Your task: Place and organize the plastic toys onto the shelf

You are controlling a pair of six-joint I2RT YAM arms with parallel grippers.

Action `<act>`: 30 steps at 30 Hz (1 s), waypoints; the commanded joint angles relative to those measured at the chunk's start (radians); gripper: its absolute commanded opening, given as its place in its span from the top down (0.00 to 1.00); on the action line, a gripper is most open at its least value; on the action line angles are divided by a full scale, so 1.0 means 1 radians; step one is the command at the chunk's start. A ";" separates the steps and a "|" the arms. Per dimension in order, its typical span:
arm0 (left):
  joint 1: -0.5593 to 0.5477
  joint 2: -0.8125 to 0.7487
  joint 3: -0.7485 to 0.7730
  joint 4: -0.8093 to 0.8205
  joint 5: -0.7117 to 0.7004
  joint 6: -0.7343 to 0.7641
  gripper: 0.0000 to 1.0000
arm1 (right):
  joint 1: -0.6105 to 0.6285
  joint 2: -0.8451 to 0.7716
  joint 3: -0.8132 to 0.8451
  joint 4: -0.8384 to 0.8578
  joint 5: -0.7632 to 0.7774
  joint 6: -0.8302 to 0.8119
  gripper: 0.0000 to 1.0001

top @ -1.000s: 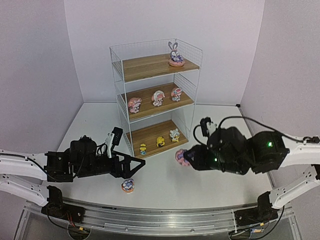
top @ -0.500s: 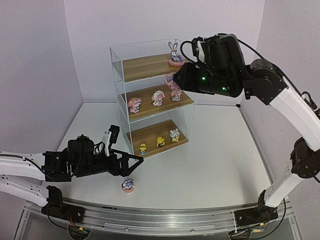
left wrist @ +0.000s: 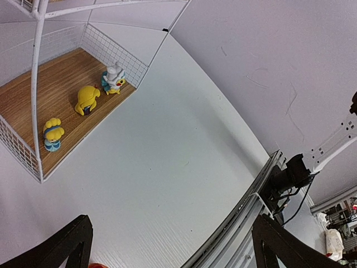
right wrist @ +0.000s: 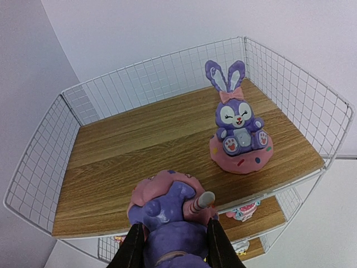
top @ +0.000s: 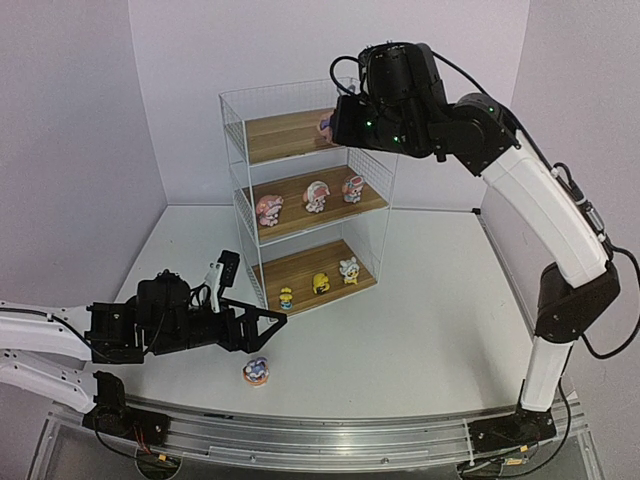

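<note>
At lower left, L gripper [top: 268, 328] hangs low over the table [top: 420, 330], jaws fully apart, holding nothing. Just below its tips, a loose bunny [top: 256, 372] sits on the table, not shelved yet. Centre: shelf [top: 280, 135]. Bottom board has 3 yellow/white toys [top: 321, 283] in a row and mid board 3 pink-white toys [top: 316, 195], so both look done. Top board: 1 standing bunny [right wrist: 240, 134] twd the right end. R gripper [right wrist: 173, 237], jaws clamped round a carried bunny [right wrist: 167, 209], hovers over that board's front edge, bare wood to its left. Approx 7 of 9 placed, 1 in transit, 1 left to fetch.
</note>
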 commanded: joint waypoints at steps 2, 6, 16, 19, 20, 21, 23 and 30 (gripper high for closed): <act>0.002 0.014 0.022 0.011 -0.012 -0.001 0.01 | -0.045 0.041 0.089 0.033 -0.057 -0.012 1.00; 0.003 0.020 0.021 0.014 -0.015 -0.001 0.00 | -0.070 0.070 0.114 0.044 -0.103 -0.008 1.00; 0.003 0.038 0.013 0.030 -0.018 -0.002 0.00 | -0.088 0.117 0.158 0.069 -0.160 -0.006 0.95; 0.002 0.036 0.011 0.031 -0.021 -0.003 0.00 | -0.093 0.124 0.164 0.076 -0.164 -0.007 0.90; 0.002 0.035 0.011 0.030 -0.023 -0.002 0.00 | -0.093 0.128 0.167 0.078 -0.166 -0.008 0.90; 0.003 0.034 0.009 0.029 -0.023 -0.002 0.00 | -0.094 0.132 0.170 0.079 -0.167 -0.009 0.88; 0.002 0.029 0.007 0.028 -0.023 -0.003 0.00 | -0.096 0.138 0.172 0.081 -0.164 -0.012 0.85; 0.002 0.020 -0.003 0.023 -0.026 -0.014 0.01 | -0.101 0.160 0.186 0.099 -0.139 -0.019 0.68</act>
